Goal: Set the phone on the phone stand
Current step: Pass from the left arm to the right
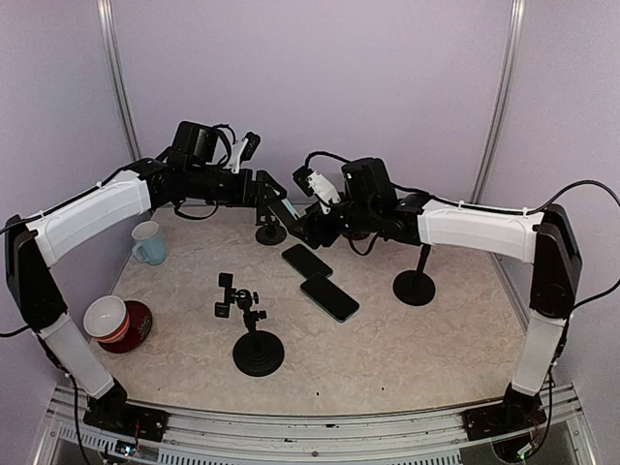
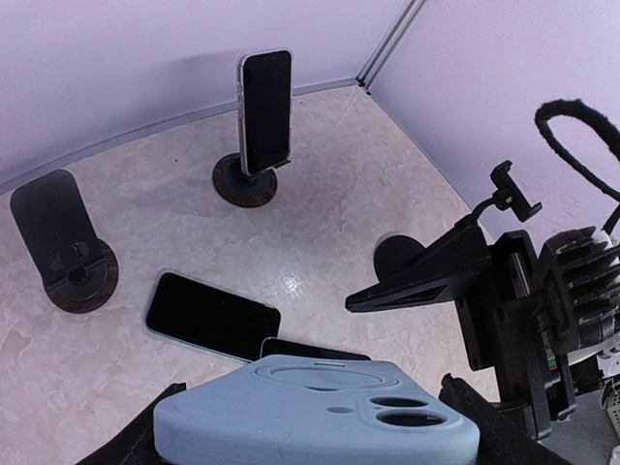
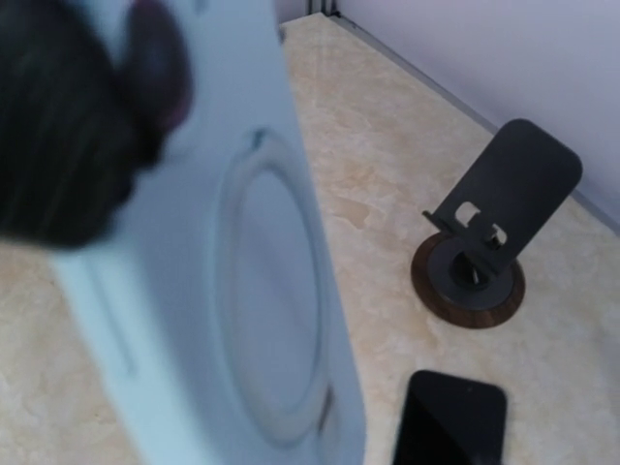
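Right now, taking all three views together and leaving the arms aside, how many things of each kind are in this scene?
Phones: 4 (light blue phone held aloft, upright phone, far flat phone, near flat phone)
Phone stands: 4 (plate stand, loaded stand, near clamp stand, right clamp stand)
Mugs: 1 (pale blue mug)
Bowls: 1 (red and white bowl)
Plates: 1 (dark red plate)
Total: 11
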`<state>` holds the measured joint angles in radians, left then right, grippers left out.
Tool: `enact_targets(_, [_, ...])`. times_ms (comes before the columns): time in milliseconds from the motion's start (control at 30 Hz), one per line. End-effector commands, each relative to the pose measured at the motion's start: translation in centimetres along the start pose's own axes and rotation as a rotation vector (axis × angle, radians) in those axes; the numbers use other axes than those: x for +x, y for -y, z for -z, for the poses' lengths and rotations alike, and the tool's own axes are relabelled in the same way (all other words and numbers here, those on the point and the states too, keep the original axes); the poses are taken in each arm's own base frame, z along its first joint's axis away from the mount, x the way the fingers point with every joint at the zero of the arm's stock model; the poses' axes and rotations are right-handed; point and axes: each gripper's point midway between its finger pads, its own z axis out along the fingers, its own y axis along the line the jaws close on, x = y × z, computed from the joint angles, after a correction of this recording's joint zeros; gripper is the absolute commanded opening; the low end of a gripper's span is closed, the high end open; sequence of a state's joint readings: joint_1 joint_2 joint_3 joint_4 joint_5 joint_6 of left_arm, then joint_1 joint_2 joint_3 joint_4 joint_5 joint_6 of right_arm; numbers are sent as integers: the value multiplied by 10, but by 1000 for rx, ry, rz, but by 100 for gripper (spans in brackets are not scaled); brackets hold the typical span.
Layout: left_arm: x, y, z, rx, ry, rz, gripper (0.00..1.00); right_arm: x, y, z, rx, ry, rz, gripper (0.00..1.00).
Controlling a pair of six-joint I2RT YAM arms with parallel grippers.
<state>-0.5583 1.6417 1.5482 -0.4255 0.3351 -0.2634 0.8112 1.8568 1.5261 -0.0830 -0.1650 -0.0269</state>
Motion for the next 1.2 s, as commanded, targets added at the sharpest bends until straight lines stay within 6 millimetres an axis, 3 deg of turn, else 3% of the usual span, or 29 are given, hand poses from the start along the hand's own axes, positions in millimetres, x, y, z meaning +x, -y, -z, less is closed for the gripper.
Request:
enact_targets(0, [-30,31,22,106,117,-24,15,-8,5,-7,24,35,22,64])
enact_targets(200, [-29,34,22,124,113,-12,15,-4,6,-10,33,29,35,35])
enact_targets(367, [-28,36,20,142,113,0,22,-8,3,-8,17,47,28,1])
enact_targets(533, [-33,38,22,150,142,6,40,-17,-4,-1,-21,85,-8,0])
enact_targets(733, [-41,37,25,141,184,11,51,-31,-12,8,-65,149,-77,0])
enact_targets(1167, [-62,31,33,89,268,28,70,-27,-22,-2,-78,138,-110,0])
